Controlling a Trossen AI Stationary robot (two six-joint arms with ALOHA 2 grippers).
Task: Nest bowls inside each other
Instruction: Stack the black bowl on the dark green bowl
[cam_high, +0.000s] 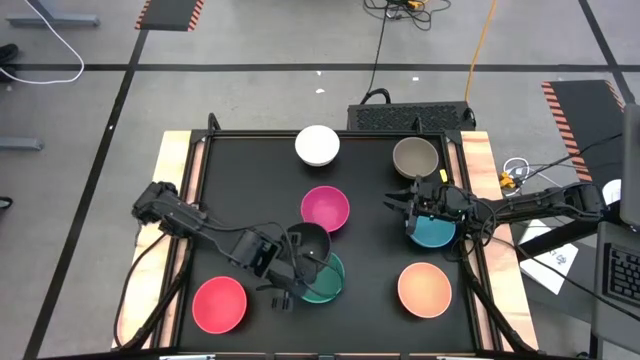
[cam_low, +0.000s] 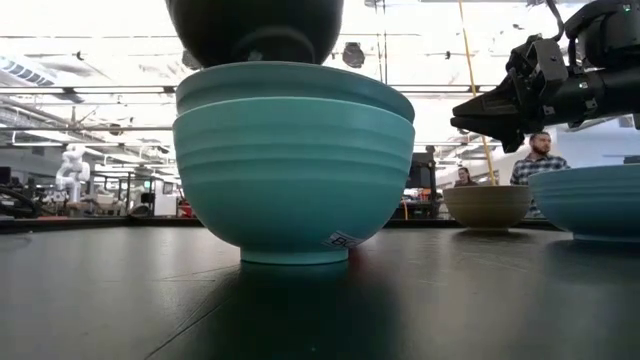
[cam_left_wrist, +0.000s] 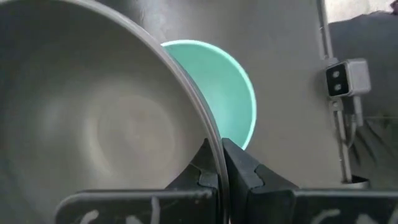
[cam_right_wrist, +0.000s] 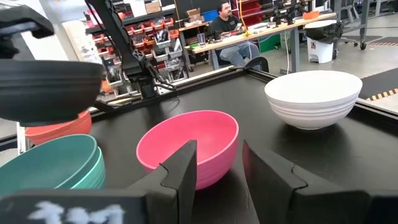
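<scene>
The left end effector (cam_left_wrist: 219, 163) pinches the rim of the black bowl (cam_high: 308, 243), held in the air just above the green stack (cam_high: 325, 279). Gripped only by the rim, the bowl may tilt, catch the stack's edge and land crooked. The right end effector (cam_high: 404, 200), its fingers parted and empty, hovers over the blue bowl (cam_high: 433, 232), well apart from the stack.

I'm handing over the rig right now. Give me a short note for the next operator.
Left pincer: shut on the black bowl's rim, holding it above the green stack.
Right pincer: open, empty, above the blue bowl.
Done: two green bowls nested.
Left: drop the black one in, then add magenta, white, grey-brown, blue, peach, red, all single on the table.
</scene>
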